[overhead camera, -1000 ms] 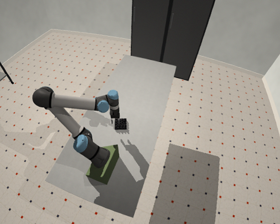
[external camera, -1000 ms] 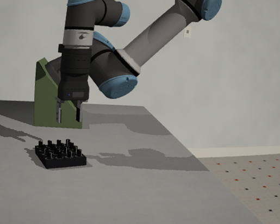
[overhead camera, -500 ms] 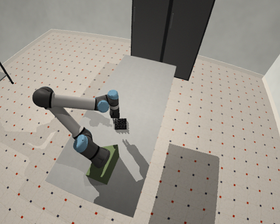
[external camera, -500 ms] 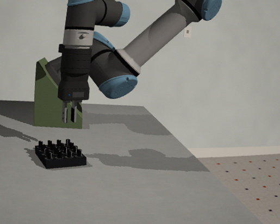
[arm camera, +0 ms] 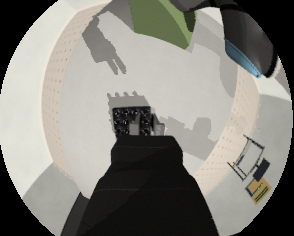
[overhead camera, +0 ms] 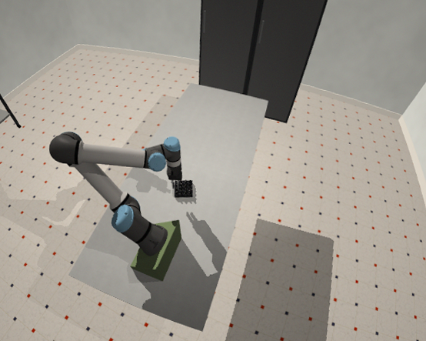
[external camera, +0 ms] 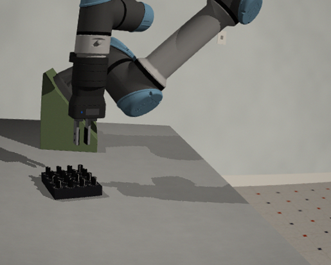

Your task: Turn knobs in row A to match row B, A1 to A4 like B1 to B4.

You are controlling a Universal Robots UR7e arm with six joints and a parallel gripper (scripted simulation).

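Observation:
The black knob box (overhead camera: 183, 193) (external camera: 79, 193) (arm camera: 124, 120) stands upright on the table, its rows of knobs facing up. The white lines and printed names are too small to read, and I cannot make out the socket side. My gripper (external camera: 81, 144) (arm camera: 146, 118) points down and hangs well above the table, with a gap between the box and the fingertips. Its fingers are part-way open, with nothing between them. In the wrist view one finger covers part of the box and the other lies just beyond its right edge.
The grey table (overhead camera: 221, 142) (external camera: 155, 237) carries the green arm base (overhead camera: 172, 236) (external camera: 56, 121) (arm camera: 160, 22). The arm reaches out from the base and comes down over the table from above. Shadows of the arm fall beside the box. A dark cabinet (overhead camera: 231, 39) stands beyond the table's far end.

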